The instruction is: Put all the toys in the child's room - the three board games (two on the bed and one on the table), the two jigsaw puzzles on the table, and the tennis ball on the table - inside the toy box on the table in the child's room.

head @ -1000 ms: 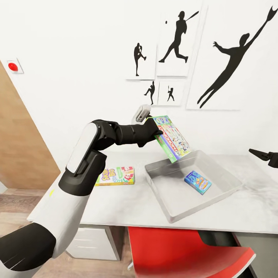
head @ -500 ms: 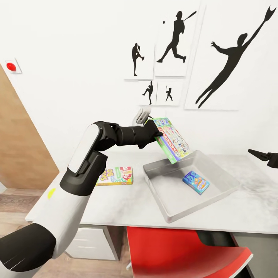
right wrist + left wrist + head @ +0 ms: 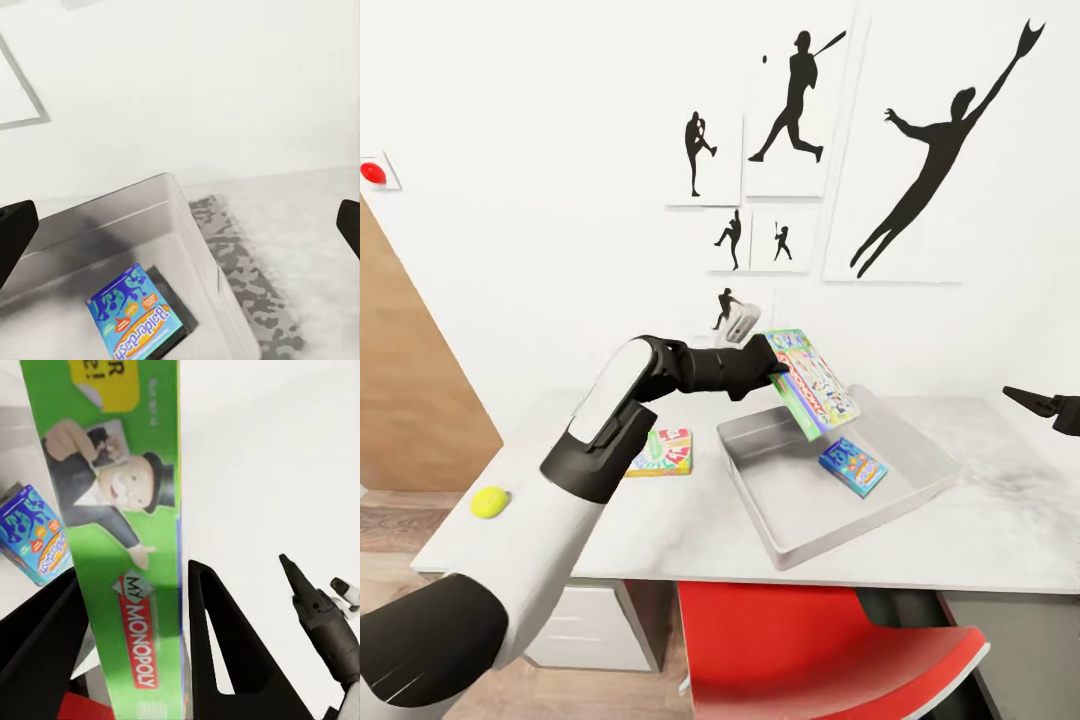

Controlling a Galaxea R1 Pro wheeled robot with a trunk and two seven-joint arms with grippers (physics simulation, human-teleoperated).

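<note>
Left claw (image 3: pixel 778 368) clamped around Monopoly box (image 3: pixel 815 383), tilted above the toy box (image 3: pixel 920 490).

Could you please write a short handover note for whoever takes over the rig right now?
Left gripper: shut on the Monopoly box, held tilted above the toy box.
Right gripper: open, holding nothing, off to the toy box's right above the table.
Done: the blue Balderdash box lies inside the toy box.
Left: release the Monopoly box into the toy box; then the Skip-Bo box on the table beside it and the tennis ball near the table's left edge. The remaining toys I cannot place from here.
</note>
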